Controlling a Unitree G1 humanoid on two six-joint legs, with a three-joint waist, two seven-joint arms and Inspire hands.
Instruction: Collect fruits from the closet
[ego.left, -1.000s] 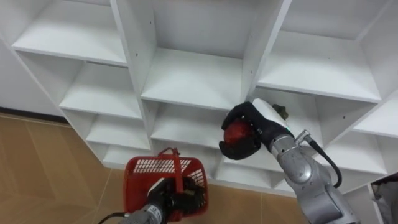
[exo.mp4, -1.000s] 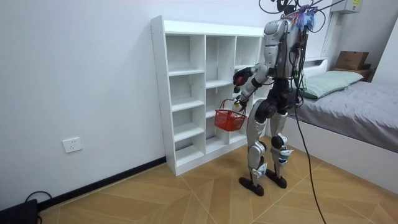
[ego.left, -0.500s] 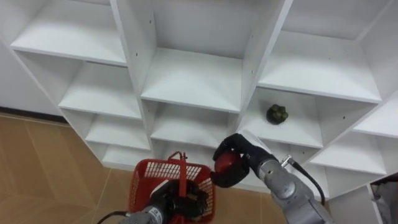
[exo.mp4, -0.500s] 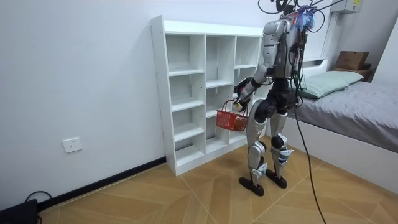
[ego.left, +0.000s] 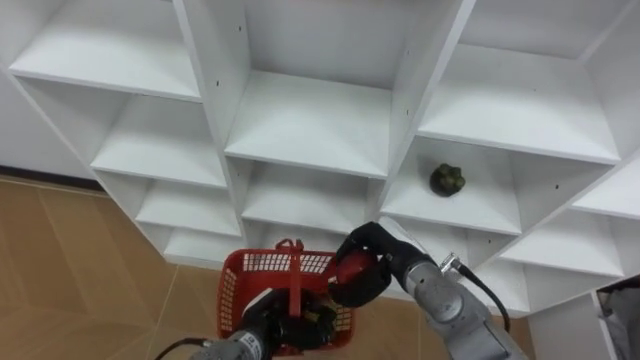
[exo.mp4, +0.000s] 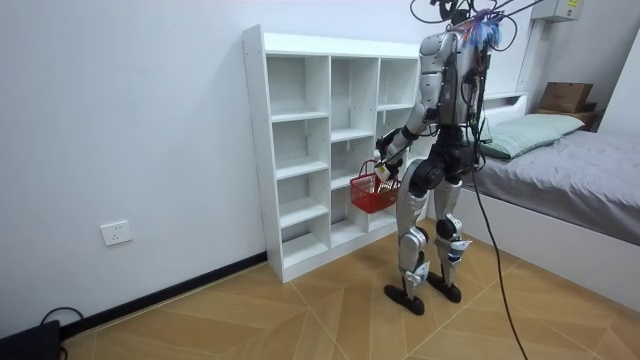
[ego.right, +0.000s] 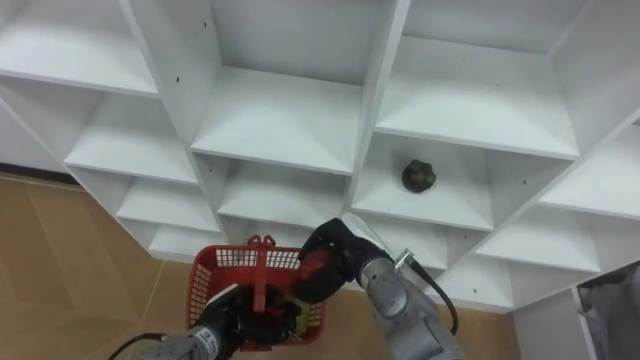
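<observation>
One red fruit (ego.left: 351, 273) gripped in curled fingers of the right hand (ego.left: 378, 252) just over the red basket (ego.left: 262, 263), handle (ego.left: 296, 278) clutched by curled fingers of the left hand (ego.left: 264, 326).

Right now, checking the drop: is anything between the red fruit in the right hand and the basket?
Nothing visible does. The right hand holds the red fruit over the basket, by its right rim; the handle, in the left hand, stands aside.

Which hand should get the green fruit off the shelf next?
The right hand, once it drops the red fruit it grips above the basket. The green fruit sits on the shelf on its side, and the left hand holds the basket's handle.
</observation>
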